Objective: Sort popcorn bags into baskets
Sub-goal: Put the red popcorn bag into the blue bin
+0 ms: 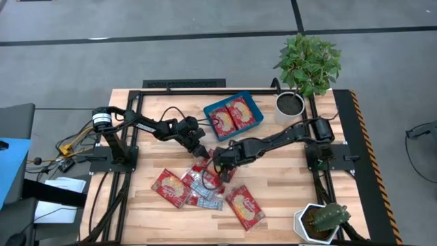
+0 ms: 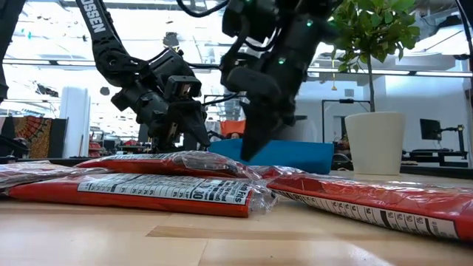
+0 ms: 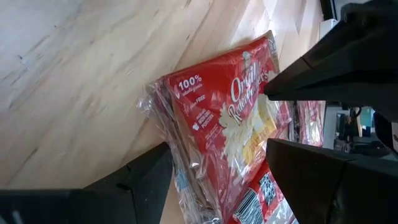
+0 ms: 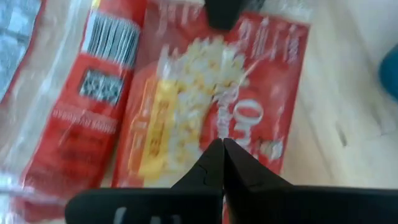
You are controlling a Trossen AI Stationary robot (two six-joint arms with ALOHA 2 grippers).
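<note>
Here, both grippers (image 1: 202,152) (image 1: 220,162) above bag (image 3: 230,118)

The high view looks straight down on the whole table (image 1: 136,205). The low view sits at tabletop level, facing across toward twelve o'clock. Both wrist views hang close above the same red popcorn bag (image 3: 230,124), also lying near the high view's centre.

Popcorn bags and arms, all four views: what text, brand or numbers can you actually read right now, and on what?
"100%" on the red popcorn bag in the left wrist view; smaller lines beneath are blurred.
"Orville Redenbacher's" brand script on that bag, partly hidden.
"ROSSEN" on the arm link in the low view, first letter cut off.
"10" on the nutrition panel of the near bag; remaining print and barcodes unreadable.
</note>
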